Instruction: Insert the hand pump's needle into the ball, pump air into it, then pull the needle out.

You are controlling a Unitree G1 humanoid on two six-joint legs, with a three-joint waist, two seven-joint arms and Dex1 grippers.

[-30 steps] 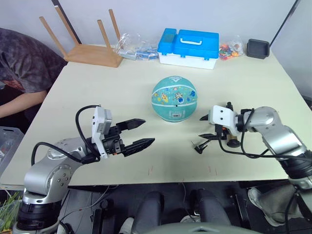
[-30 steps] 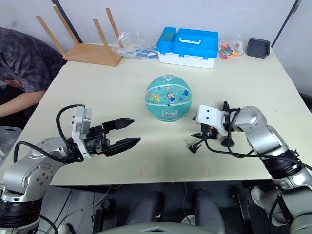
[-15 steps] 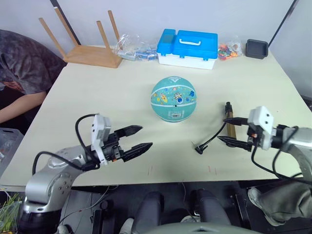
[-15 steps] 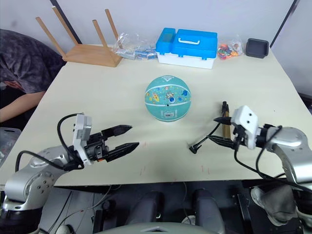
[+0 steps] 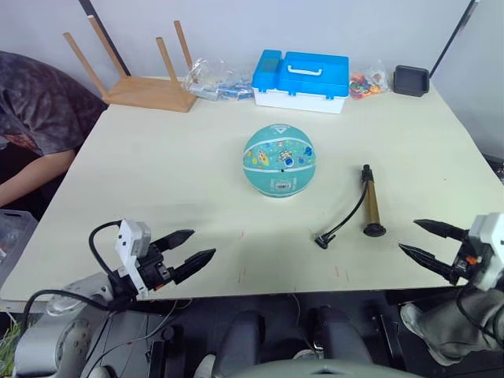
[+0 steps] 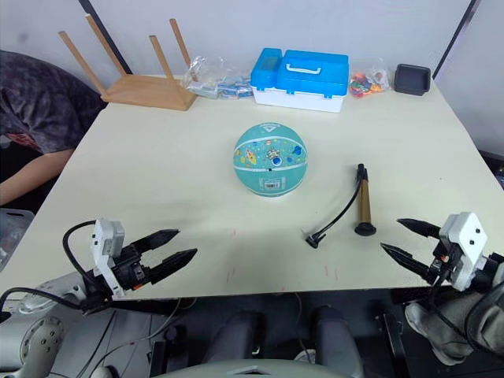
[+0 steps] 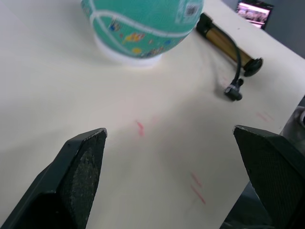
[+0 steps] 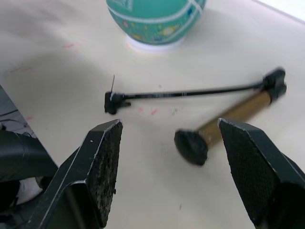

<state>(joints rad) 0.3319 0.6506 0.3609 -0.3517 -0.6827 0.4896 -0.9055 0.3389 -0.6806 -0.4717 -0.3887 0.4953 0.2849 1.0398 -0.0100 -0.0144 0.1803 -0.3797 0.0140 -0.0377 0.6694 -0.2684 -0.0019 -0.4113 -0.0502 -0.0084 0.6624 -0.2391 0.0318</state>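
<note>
The ball [image 5: 279,159] sits near the middle of the table [image 5: 142,165], on a low white ring seen beneath it in the wrist views. Its white label patch faces the near edge.

The hand pump [image 5: 368,204] lies flat on the table to the right of the ball and apart from it, its bronze cylinder running roughly front to back. A black end cap is at the near end. The thin black hose [image 5: 347,219] curves from the far end of the pump toward the near left and ends in a small black fitting. The needle [image 8: 113,83] stands up from that fitting as a thin pin, clear of the ball and resting on nothing but its own fitting on the table.

The left gripper [image 5: 183,257] is at the near left edge of the table, fingers spread, holding nothing. The right gripper [image 5: 424,241] is at the near right edge, just off the pump's near end and not touching it, fingers likewise spread and empty.

At the far edge of the table: an upturned wooden stool [image 5: 140,73], a blue and white case [image 5: 302,79], clear bags of small parts [image 5: 211,79], and a black tray [image 5: 412,79]. A person's arm [image 5: 31,118] is at the left side of the table.
</note>
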